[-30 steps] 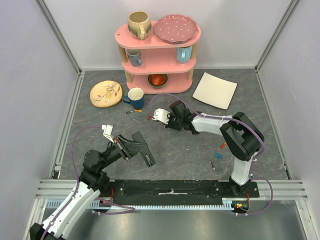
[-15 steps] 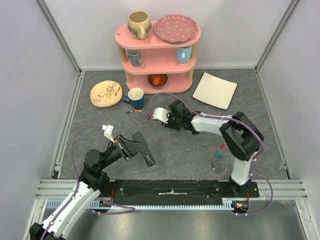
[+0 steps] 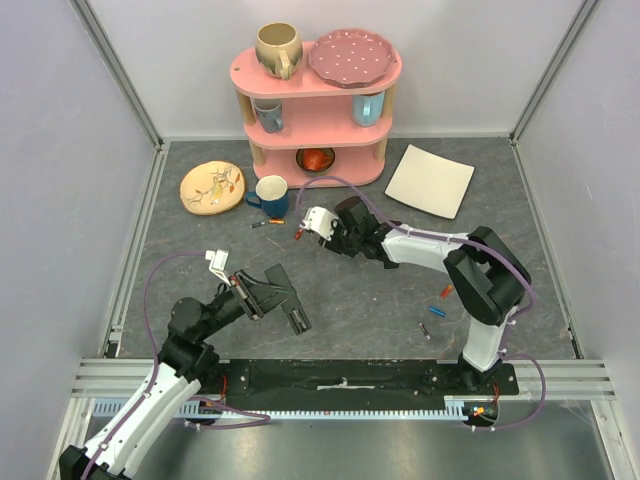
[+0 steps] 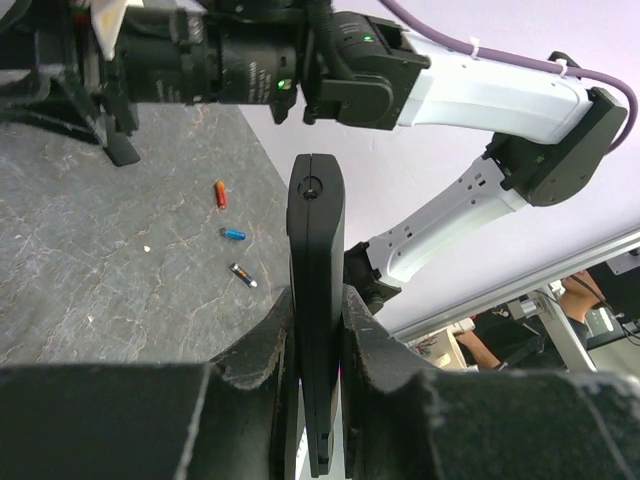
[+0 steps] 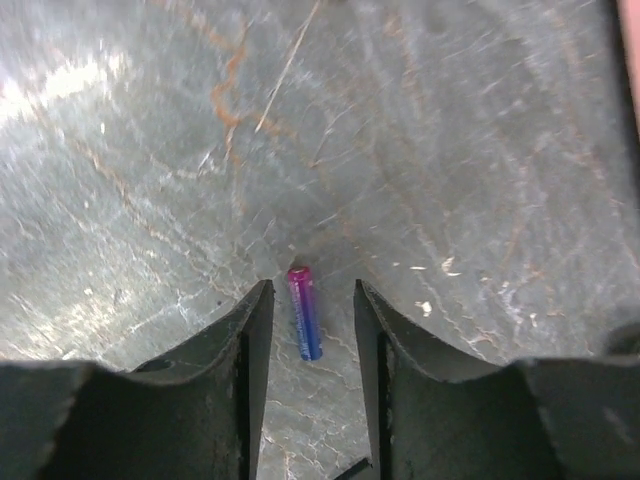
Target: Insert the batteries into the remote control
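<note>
"Opening now: your right gripper [image 5: 311,292] has its fingers parted where a second ago they were near shut, and it's edged a touch toward the mug [image 3: 270,190]."

"So is the battery held?"

"No. The battery [image 5: 305,318] lies flat on the bench [image 5: 480,150] between the two fingers, with a gap either side and nothing touching. That means you're set up for a pick, not done with one."

"And the left?"

"Your left gripper [image 4: 318,335] hasn't budged. Its fingers are clamped narrow on the remote control [image 4: 316,240], held flat. I can't see its battery bay from here. Five more batteries [image 4: 233,234] lie loose on the bench, well apart from the remote control. Nothing's loaded yet, I'd judge. Close on this one squarely; it's small and could roll."
</note>
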Motion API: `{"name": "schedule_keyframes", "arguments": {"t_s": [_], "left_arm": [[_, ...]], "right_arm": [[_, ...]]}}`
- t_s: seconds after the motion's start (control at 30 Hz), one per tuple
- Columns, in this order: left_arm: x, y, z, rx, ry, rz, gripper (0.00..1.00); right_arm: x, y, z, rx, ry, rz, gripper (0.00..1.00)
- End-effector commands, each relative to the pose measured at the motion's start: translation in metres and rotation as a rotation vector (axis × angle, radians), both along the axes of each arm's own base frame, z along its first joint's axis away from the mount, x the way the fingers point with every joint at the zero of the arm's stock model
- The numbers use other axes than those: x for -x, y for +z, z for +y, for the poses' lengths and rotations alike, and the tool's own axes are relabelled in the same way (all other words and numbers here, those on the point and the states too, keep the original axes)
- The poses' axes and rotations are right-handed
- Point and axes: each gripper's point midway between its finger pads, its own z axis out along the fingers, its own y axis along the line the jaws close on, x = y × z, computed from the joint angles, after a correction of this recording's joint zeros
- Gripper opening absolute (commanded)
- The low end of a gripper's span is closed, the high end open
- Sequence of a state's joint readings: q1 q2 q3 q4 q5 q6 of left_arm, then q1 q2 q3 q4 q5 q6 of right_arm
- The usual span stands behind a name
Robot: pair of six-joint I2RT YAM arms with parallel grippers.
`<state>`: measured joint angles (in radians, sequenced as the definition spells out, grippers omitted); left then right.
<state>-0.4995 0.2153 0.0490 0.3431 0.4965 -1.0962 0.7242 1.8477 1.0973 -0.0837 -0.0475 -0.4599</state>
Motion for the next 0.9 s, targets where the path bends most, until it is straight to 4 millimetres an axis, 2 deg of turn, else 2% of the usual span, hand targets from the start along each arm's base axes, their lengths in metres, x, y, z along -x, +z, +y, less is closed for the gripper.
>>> {"name": "schedule_keyframes", "arguments": {"t_s": [0.0, 0.03, 0.1, 0.17, 0.2, 0.23, 0.3, 0.37, 0.4, 0.43, 0.5, 0.53, 0.57, 0.67, 0.7, 0.8, 0.87], "left_arm": [[-0.007, -0.036, 0.002, -0.048, 0.032, 0.036, 0.02], [-0.007, -0.035, 0.002, -0.047, 0.033, 0.037, 0.02], [-0.007, -0.036, 0.002, -0.047, 0.031, 0.044, 0.02], [-0.007, -0.039, 0.002, -0.051, 0.037, 0.061, 0.02], [-0.008, -0.039, 0.003, -0.049, 0.04, 0.069, 0.02], [-0.009, -0.042, 0.003, -0.052, 0.045, 0.081, 0.02], [-0.01, -0.044, 0.003, -0.047, 0.051, 0.099, 0.02], [-0.011, -0.046, 0.004, -0.047, 0.055, 0.109, 0.02], [-0.011, -0.046, 0.004, -0.046, 0.058, 0.113, 0.02], [-0.012, -0.048, 0.004, -0.048, 0.059, 0.119, 0.02], [-0.012, -0.049, 0.004, -0.049, 0.062, 0.126, 0.02], [-0.013, -0.049, 0.004, -0.051, 0.062, 0.131, 0.02], [-0.013, -0.051, 0.003, -0.053, 0.06, 0.138, 0.02], [-0.012, -0.052, 0.003, -0.057, 0.057, 0.143, 0.02], [-0.012, -0.052, 0.003, -0.057, 0.057, 0.143, 0.02], [-0.011, -0.053, 0.003, -0.055, 0.054, 0.141, 0.02], [-0.011, -0.054, 0.003, -0.053, 0.054, 0.144, 0.02]], "right_arm": [[-0.032, 0.098, 0.023, -0.225, -0.131, -0.165, 0.49], [-0.037, 0.11, 0.024, -0.263, -0.166, -0.19, 0.56], [-0.037, 0.124, 0.023, -0.355, -0.277, -0.17, 0.56], [-0.044, 0.137, 0.013, -0.435, -0.435, -0.178, 0.57], [-0.044, 0.137, 0.012, -0.567, -0.602, -0.095, 0.57], [-0.042, 0.133, 0.007, -0.598, -0.685, -0.045, 0.56], [-0.04, 0.131, 0.014, -0.682, -0.705, 0.09, 0.54], [-0.03, 0.114, 0.013, -0.676, -0.782, 0.185, 0.54], [-0.034, 0.112, 0.009, -0.674, -0.855, 0.191, 0.55], [-0.024, 0.096, -0.001, -0.633, -0.961, 0.245, 0.57], [-0.018, 0.08, -0.017, -0.579, -1.09, 0.193, 0.6], [-0.013, 0.076, -0.017, -0.608, -1.147, 0.203, 0.61], [-0.01, 0.066, -0.026, -0.596, -1.195, 0.185, 0.63], [-0.003, 0.051, -0.023, -0.594, -1.264, 0.198, 0.73], [-0.001, 0.044, -0.03, -0.553, -1.29, 0.183, 0.76], [0.002, 0.03, -0.031, -0.5, -1.331, 0.185, 0.81], [0.002, 0.022, -0.03, -0.486, -1.352, 0.193, 0.88]]}}
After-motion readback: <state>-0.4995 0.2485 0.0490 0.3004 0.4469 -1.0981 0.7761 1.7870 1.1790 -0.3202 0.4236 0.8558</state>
